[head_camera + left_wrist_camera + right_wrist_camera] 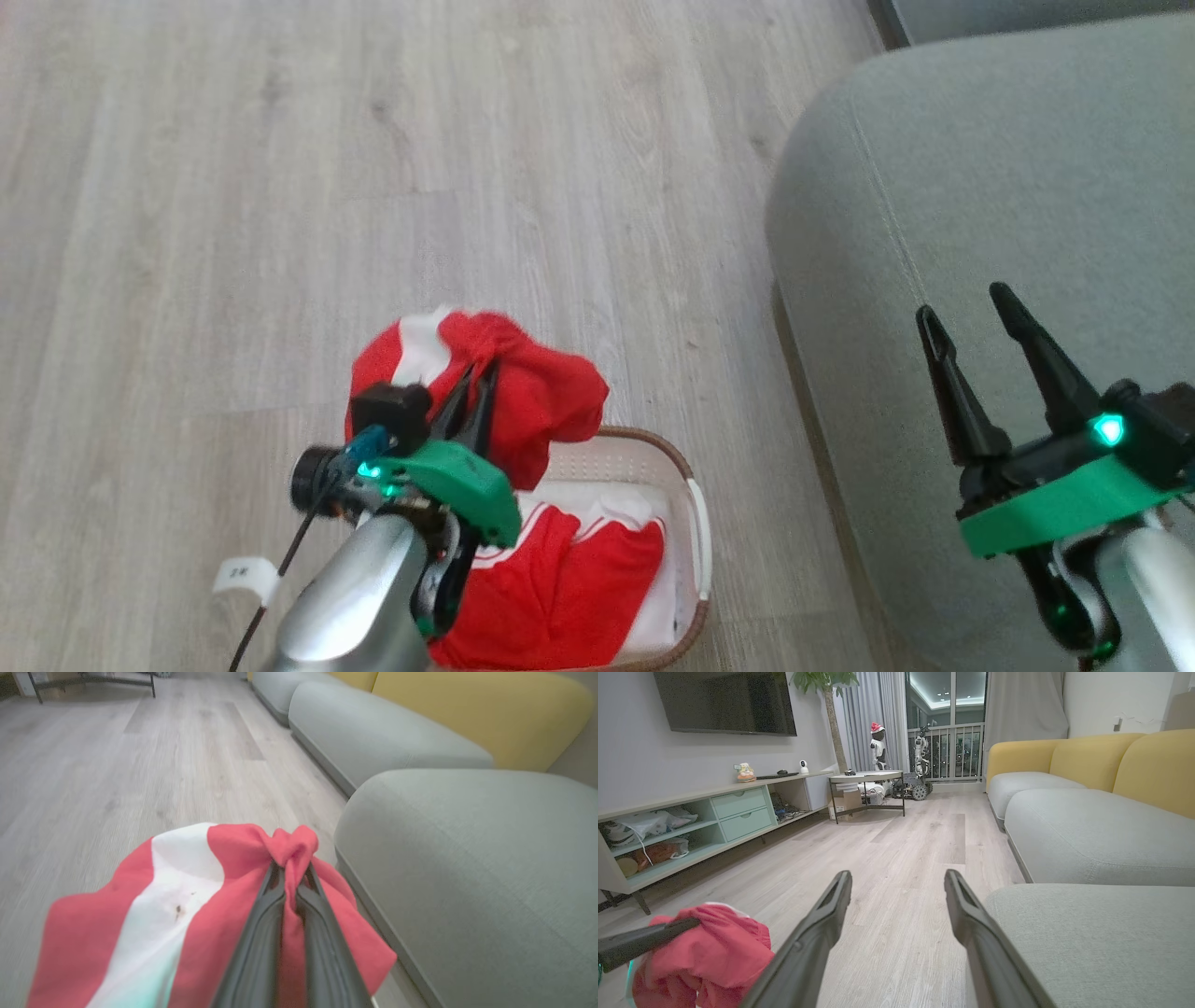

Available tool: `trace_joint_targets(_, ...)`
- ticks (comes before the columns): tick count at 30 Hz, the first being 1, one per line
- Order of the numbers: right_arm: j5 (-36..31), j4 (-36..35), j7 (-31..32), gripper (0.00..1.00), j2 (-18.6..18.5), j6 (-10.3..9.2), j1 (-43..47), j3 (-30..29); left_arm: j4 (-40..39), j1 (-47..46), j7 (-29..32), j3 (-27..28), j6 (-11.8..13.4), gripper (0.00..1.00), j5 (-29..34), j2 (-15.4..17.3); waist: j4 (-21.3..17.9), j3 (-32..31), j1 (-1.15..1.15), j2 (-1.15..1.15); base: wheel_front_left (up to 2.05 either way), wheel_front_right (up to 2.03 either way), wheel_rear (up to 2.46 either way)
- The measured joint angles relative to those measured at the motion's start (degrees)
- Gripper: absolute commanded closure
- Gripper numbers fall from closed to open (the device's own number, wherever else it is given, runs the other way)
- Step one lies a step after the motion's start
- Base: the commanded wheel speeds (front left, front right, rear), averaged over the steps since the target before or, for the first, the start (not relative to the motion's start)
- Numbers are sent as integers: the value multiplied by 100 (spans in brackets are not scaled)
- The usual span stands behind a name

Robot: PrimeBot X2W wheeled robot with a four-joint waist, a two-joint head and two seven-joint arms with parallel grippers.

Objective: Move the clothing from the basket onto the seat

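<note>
Left gripper [474, 375] is clamping 1 red-and-white garment [537, 397]. Its fingers [261, 933] are pinching together on a bunched fold, and the fabric is draping down on both sides of them. The garment is hanging above the far-left rim of the basket [698, 509]. A 2nd red garment [569, 579] with white stripes is lying inside the basket. The basket is sitting on the wood floor [280, 187], just beside the seat [980, 187], at its front edge. Right gripper [962, 303] is hovering over the seat's near corner, its 2 fingers standing wide apart and gripping nothing. Farther back, another grey cushion [373, 737] and a yellow backrest [467, 714] are lining up behind the seat. A TV cabinet [714, 812] is running along the opposite wall.
</note>
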Motion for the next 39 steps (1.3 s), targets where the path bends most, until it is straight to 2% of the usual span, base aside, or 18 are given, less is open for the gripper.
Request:
trace_joint_targets(7,-53,42,0,0,188,0,135,171,-1317,-7,60,-123,49,100,156,140,235,-269,0,0,0,0,0)
trace_joint_targets(18,-48,46,0,0,207,0,142,430,-3047,-194,737,-311,226,100,305,339,208,-351,0,0,0,0,0)
trace_joint_targets(23,-48,35,0,0,200,0,144,541,-3310,-233,865,-313,300,100,363,460,184,-359,0,0,0,0,0)
trace_joint_targets(30,-52,25,0,0,164,0,102,757,-3429,-225,904,-328,342,100,353,461,202,-425,0,0,0,0,0)
trace_joint_targets(34,-143,33,0,0,71,0,-77,1209,-3459,-222,910,-352,339,100,300,461,231,-448,0,0,0,0,0)
trace_joint_targets(36,-185,136,0,0,-15,0,-455,1660,-3460,-222,933,-400,335,100,294,459,262,-466,0,0,0,0,0)
trace_joint_targets(39,-219,260,0,0,-20,0,-847,2001,-3454,-220,960,-499,288,100,292,437,318,-483,0,-1,0,0,0)
